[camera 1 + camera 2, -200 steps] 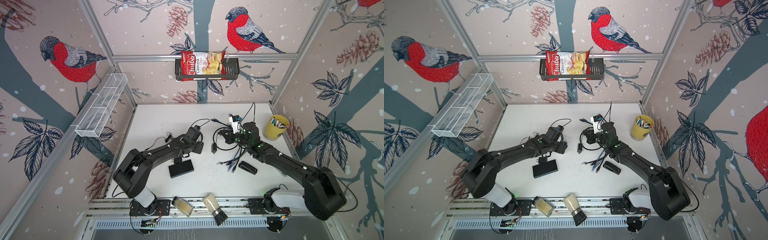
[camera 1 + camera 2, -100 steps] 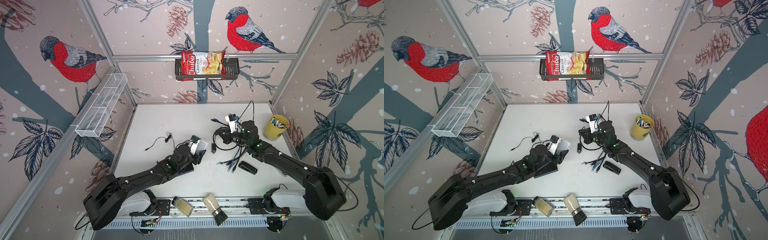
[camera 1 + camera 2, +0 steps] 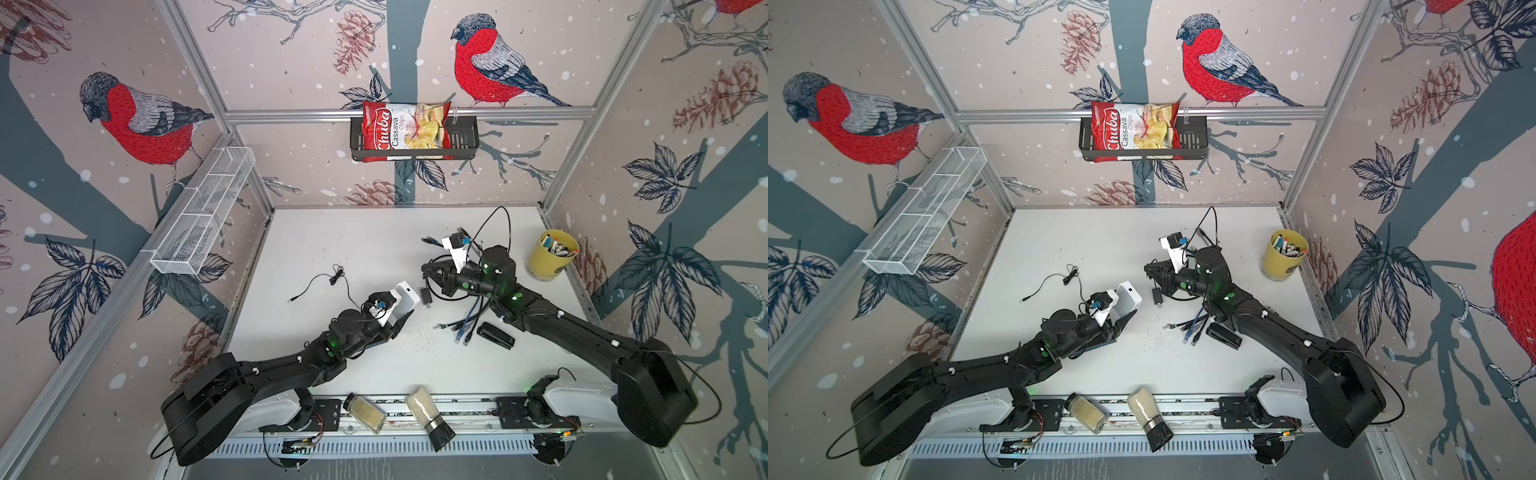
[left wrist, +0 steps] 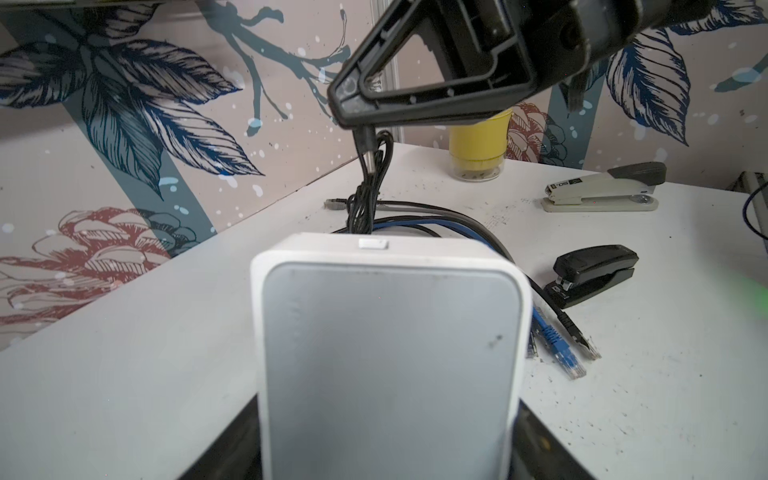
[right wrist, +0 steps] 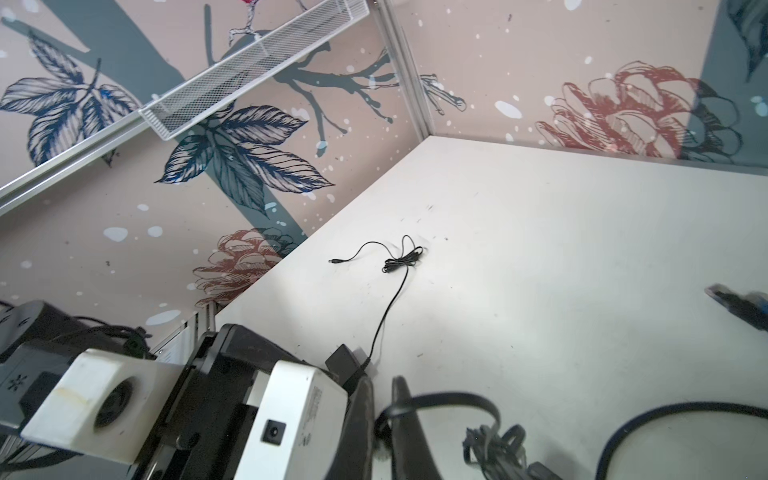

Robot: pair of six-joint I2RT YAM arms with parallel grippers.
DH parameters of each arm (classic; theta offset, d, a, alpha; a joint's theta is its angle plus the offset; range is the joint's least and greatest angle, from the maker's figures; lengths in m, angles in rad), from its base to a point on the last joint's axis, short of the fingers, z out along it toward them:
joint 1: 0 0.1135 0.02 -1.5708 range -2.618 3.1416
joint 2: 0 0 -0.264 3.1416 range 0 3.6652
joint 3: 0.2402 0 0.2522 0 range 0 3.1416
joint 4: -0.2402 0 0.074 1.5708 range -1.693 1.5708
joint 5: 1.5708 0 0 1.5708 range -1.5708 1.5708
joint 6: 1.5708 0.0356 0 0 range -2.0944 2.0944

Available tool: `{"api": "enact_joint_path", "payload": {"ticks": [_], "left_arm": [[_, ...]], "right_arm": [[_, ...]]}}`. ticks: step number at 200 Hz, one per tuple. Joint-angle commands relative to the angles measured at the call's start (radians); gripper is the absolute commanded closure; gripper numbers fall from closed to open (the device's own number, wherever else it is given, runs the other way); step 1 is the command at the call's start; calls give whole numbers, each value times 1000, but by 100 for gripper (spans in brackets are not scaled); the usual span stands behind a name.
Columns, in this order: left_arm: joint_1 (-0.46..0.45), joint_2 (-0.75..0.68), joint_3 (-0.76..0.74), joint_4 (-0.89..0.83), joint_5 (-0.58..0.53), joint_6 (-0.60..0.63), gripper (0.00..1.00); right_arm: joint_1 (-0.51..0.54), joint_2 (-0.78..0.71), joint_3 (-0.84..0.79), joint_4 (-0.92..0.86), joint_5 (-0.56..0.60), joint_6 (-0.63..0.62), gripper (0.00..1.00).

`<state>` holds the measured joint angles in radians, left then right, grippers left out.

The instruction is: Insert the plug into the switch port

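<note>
We are holding the white switch (image 3: 405, 296) off the desk (image 3: 332, 241) in our left tool (image 3: 394, 319), whose jaws are standing wide and clamping the box by its two sides. In the left wrist view its pale face is filling the lower centre of the frame.

That is the change. A second ago this arm was reaching up toward the middle of both top views with no white face showing. Half a second ago it was already drawn back to lower centre with the switch tilted up, and since then it is barely moving.

Our right tool (image 3: 430, 275), right of centre in both top views, is moving leftward and up, pinched shut on the black plug (image 4: 368, 151). The plug is hanging tip-down at upper centre of the left wrist view, with its bundled cable (image 4: 365, 195) trailing to the desk.

A round port (image 5: 272, 430) is showing on the switch's narrow side at lower left of the right wrist view, turned toward the right tool. Plug and port are not touching yet – the plug is sitting above and beyond the switch's upper edge.

We are judging that the lifting is done and the aligning is beginning – the plug needs turning to face the port, and the loose cable may be dragging on it
</note>
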<state>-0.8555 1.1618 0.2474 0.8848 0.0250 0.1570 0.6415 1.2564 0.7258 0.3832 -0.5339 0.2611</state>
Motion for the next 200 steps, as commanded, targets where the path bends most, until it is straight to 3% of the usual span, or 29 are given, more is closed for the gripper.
{"api": "enact_joint_path", "payload": {"ticks": [1, 31, 100, 200], "left_arm": [[-1, 29, -15, 167, 42, 82, 63], [-2, 80, -19, 246, 58, 119, 63], [-1, 96, 1, 248, 57, 128, 63], [-2, 77, -11, 259, 77, 103, 64]], "right_arm": [[18, -30, -19, 80, -66, -39, 99], [35, -43, -39, 96, -88, -46, 99], [54, -95, -94, 151, -139, -45, 100], [87, -49, -80, 214, -96, -23, 99]]}}
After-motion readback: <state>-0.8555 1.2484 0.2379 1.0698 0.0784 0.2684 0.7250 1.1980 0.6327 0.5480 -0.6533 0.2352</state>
